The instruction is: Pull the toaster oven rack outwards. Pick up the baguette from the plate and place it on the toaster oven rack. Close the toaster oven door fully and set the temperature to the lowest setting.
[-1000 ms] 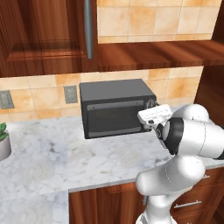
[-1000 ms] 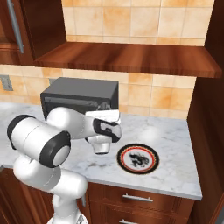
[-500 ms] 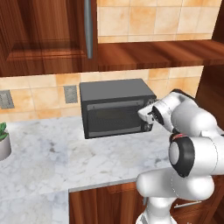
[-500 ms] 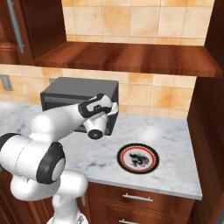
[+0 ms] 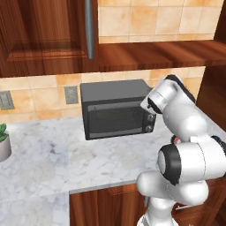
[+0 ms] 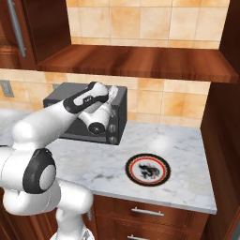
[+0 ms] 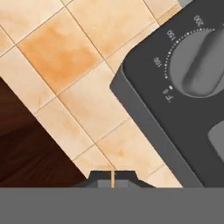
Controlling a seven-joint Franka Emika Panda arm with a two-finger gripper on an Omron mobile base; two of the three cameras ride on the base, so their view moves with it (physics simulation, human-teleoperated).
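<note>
- With its door (image 5: pixel 115 119) shut flush against the front, the toaster oven (image 5: pixel 117 108) sits at the back of the marble counter (image 5: pixel 53 154), against the tan tiled wall (image 7: pixel 65 65).
- Rack: faintly visible through the dark glass. Baguette: not visible, can't tell.
- Top knob (image 7: pixel 202 61) fills the hand view's upper right corner, ringed by printed temperature numbers; a corner of the oven door (image 7: pixel 217 139) sits at the right edge.
- Gripper (image 7: pixel 113 177) is at the oven's upper right front corner, by the knob column; jaws pressed together, nothing between them.
- Plate (image 6: pixel 147 169) lies flat on the counter, well right of the oven, nothing on it.
- Wooden shelf (image 6: pixel 140 61) runs above the oven; potted plant (image 5: pixel 3 142) at the counter's far left.
</note>
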